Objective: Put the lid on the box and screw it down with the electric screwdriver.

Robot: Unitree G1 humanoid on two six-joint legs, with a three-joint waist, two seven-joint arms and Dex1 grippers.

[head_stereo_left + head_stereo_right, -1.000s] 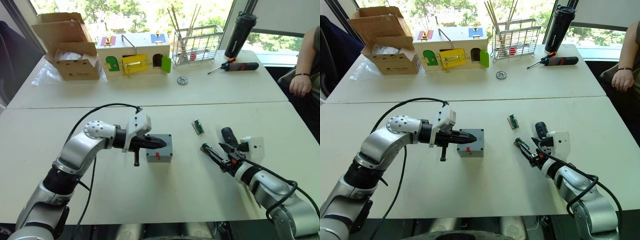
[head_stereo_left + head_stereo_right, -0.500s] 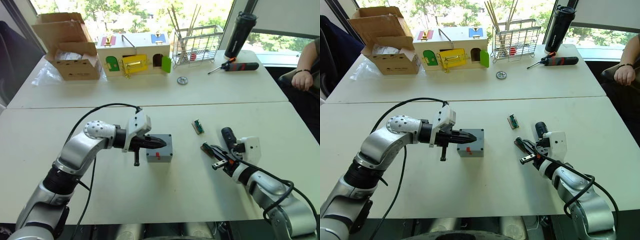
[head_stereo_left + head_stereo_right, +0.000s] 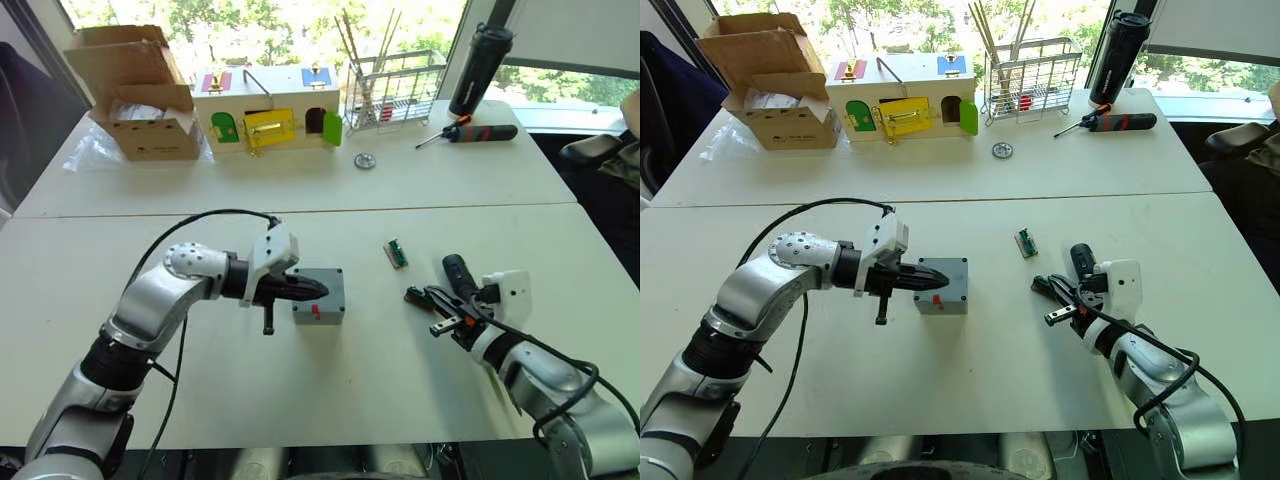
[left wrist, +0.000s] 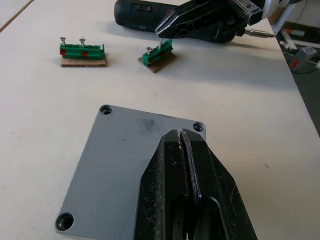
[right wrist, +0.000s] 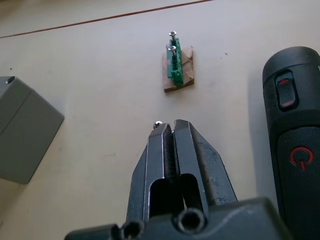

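While the flat square grey plastic lid (image 4: 125,165) sits on the small grey plastic box (image 3: 319,296) mid-desk, the left pincer (image 4: 183,137) hovers over it, fingers pressed together. Well apart, the right pincer (image 5: 169,129) pinches a small screw (image 5: 158,123) beside the long black electric screwdriver (image 5: 292,145).

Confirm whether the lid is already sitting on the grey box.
Yes: in the left wrist view the lid lies flat atop the box, its corner holes visible, with the shut left gripper hovering over it.
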